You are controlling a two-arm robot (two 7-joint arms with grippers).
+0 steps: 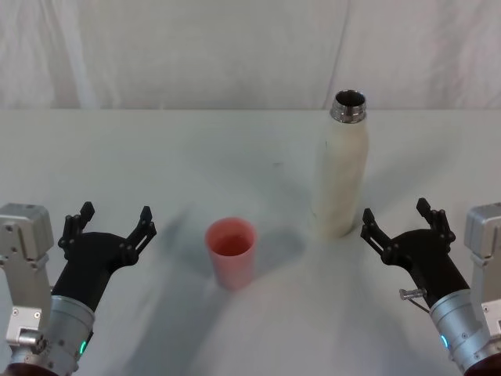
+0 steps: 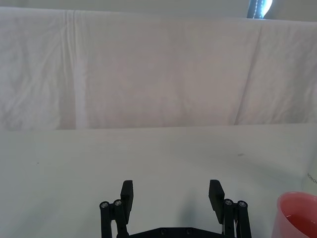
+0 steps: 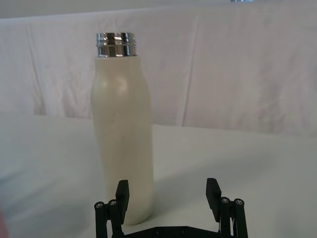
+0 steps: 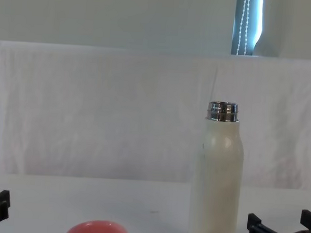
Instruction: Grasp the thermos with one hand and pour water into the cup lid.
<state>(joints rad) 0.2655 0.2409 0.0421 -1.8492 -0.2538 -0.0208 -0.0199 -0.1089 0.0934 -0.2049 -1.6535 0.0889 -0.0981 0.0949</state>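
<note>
The cream-white thermos (image 1: 340,174) stands upright on the table right of centre, its steel neck uncapped; I also see the thermos (image 3: 124,129) and thermos (image 4: 216,178) side-on. The salmon-pink cup lid (image 1: 231,251) stands upright in the middle front, and the cup lid (image 2: 297,217) and cup lid (image 4: 96,232) show at two views' edges. My right gripper (image 1: 395,220) is open, just right of and nearer than the thermos base, apart from it; the right gripper (image 3: 168,195) faces the bottle. My left gripper (image 1: 112,220) is open at the front left, well left of the cup lid.
A white cloth covers the table (image 1: 196,157) and hangs as a backdrop (image 4: 119,109) behind it. Bare cloth lies between the cup lid and the thermos and across the back of the table.
</note>
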